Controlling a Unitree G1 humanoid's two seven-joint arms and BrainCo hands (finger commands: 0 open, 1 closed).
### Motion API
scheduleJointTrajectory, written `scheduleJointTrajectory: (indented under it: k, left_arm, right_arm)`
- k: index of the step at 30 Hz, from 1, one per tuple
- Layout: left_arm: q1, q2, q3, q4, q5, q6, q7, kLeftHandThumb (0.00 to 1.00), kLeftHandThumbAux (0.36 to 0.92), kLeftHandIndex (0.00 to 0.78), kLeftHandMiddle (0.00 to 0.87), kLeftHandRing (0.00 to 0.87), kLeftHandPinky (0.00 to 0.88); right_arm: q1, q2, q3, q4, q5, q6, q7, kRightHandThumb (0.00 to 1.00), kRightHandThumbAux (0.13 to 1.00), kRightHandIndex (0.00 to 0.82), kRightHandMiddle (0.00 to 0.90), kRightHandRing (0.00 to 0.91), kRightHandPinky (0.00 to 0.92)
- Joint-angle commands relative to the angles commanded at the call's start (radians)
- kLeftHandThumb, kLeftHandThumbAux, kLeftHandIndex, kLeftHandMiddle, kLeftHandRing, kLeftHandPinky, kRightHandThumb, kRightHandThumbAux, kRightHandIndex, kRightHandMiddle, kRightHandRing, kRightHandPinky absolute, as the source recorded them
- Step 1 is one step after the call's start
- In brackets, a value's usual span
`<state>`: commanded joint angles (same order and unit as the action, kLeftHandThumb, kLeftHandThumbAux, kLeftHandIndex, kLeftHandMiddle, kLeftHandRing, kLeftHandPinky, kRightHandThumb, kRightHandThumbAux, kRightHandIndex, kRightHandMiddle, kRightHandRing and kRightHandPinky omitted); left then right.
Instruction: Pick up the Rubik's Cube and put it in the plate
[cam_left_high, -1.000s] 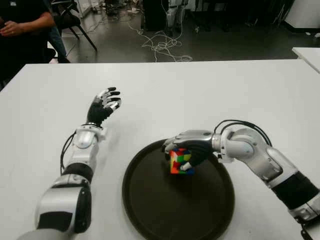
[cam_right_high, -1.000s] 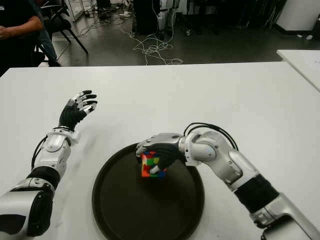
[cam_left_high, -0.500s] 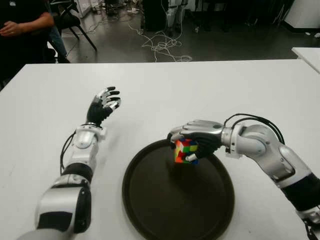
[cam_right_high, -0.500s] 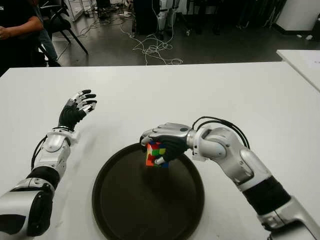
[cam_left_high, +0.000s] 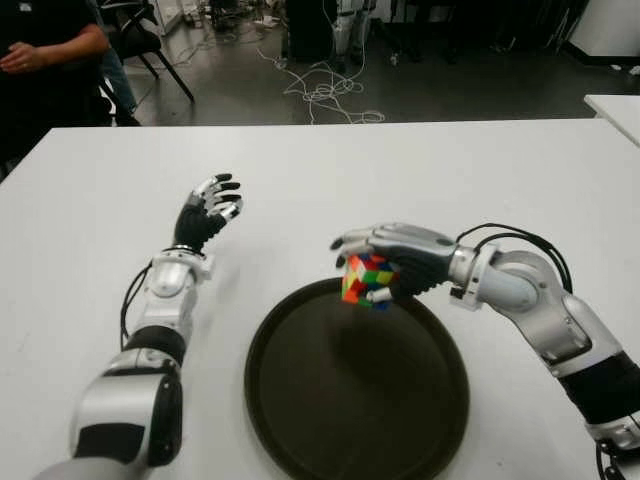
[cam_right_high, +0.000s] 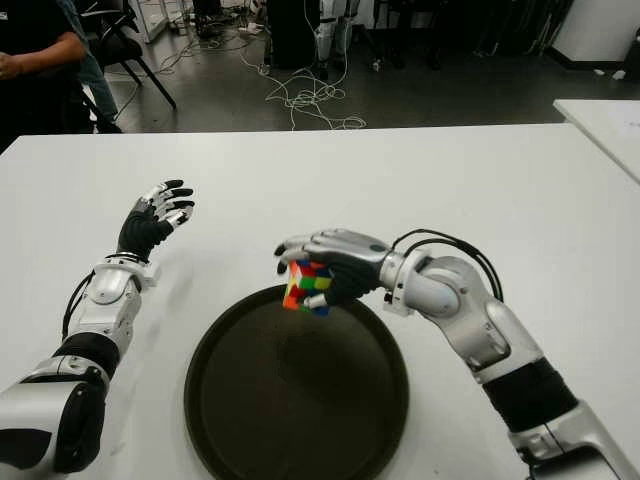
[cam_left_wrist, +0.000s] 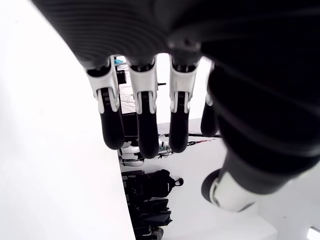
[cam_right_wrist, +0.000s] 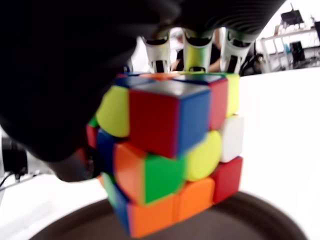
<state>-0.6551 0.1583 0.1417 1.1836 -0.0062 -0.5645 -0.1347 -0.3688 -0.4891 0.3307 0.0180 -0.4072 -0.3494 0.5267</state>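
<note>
The right hand (cam_left_high: 395, 262) grips the Rubik's Cube (cam_left_high: 366, 281) from above, holding it clear over the far rim of the dark plate (cam_left_high: 300, 400) for release, while the left hand (cam_left_high: 207, 210), fingers spread and holding nothing, shows left of the plate above the table (cam_left_high: 330, 170).

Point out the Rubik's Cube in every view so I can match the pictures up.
Left eye view: Rubik's Cube held in the right robot hand, above the far rim of the plate.
Right eye view: same grasp, over the plate's far rim.
Left wrist view: not in it.
Right wrist view: fills the centre, fingers behind it.
Shared landmark: the dark plate, seen in all views except the left wrist.
</note>
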Motion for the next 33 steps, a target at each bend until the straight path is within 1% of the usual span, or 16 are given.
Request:
scheduleJointTrajectory:
  k: [6, 7, 13, 23, 26, 30, 32, 33]
  left_arm:
    - [-0.001, 0.0, 0.0, 0.002, -0.001, 0.007, 0.001, 0.118, 0.787, 0.212, 0.263, 0.258, 0.256]
    - [-0.002, -0.001, 0.001, 0.003, -0.004, 0.005, 0.0, 0.12, 0.786, 0.212, 0.263, 0.259, 0.257]
    - [-0.001, -0.004, 0.003, 0.003, -0.006, -0.001, 0.001, 0.134, 0.795, 0.225, 0.27, 0.262, 0.256]
    - [-0.001, -0.004, 0.001, 0.005, -0.004, 0.004, 0.002, 0.125, 0.778, 0.218, 0.26, 0.256, 0.258]
    - [-0.001, -0.004, 0.0, 0.005, -0.003, 0.004, 0.003, 0.125, 0.776, 0.217, 0.259, 0.256, 0.257]
    - [-0.001, -0.006, -0.001, 0.004, -0.003, 0.001, 0.002, 0.127, 0.779, 0.22, 0.262, 0.257, 0.258]
    - [-0.001, -0.007, -0.001, 0.004, -0.005, -0.001, 0.0, 0.128, 0.775, 0.22, 0.263, 0.259, 0.259]
    - [-0.001, -0.009, 0.0, 0.004, -0.006, -0.001, -0.001, 0.127, 0.772, 0.219, 0.263, 0.26, 0.26]
  right_arm:
    - [-0.012, -0.007, -0.012, 0.034, 0.012, -0.018, -0.002, 0.0, 0.589, 0.0, 0.0, 0.0, 0.0]
    - [-0.012, -0.009, -0.02, 0.042, 0.024, -0.023, -0.002, 0.0, 0.585, 0.0, 0.0, 0.0, 0.0]
    - [-0.01, -0.01, -0.045, 0.065, 0.055, -0.041, -0.006, 0.0, 0.543, 0.0, 0.0, 0.0, 0.0]
    - [-0.016, -0.019, -0.058, 0.09, 0.059, -0.064, -0.012, 0.0, 0.497, 0.0, 0.0, 0.0, 0.0]
    - [-0.011, -0.02, -0.064, 0.082, 0.066, -0.07, -0.01, 0.0, 0.487, 0.0, 0.0, 0.0, 0.0]
    - [-0.009, -0.023, -0.071, 0.071, 0.094, -0.075, 0.009, 0.0, 0.469, 0.0, 0.0, 0.0, 0.0]
    - [-0.018, -0.015, -0.078, 0.058, 0.128, -0.069, 0.021, 0.0, 0.46, 0.0, 0.0, 0.0, 0.0]
    - [-0.026, -0.001, -0.086, 0.055, 0.158, -0.061, 0.024, 0.0, 0.456, 0.0, 0.0, 0.0, 0.0]
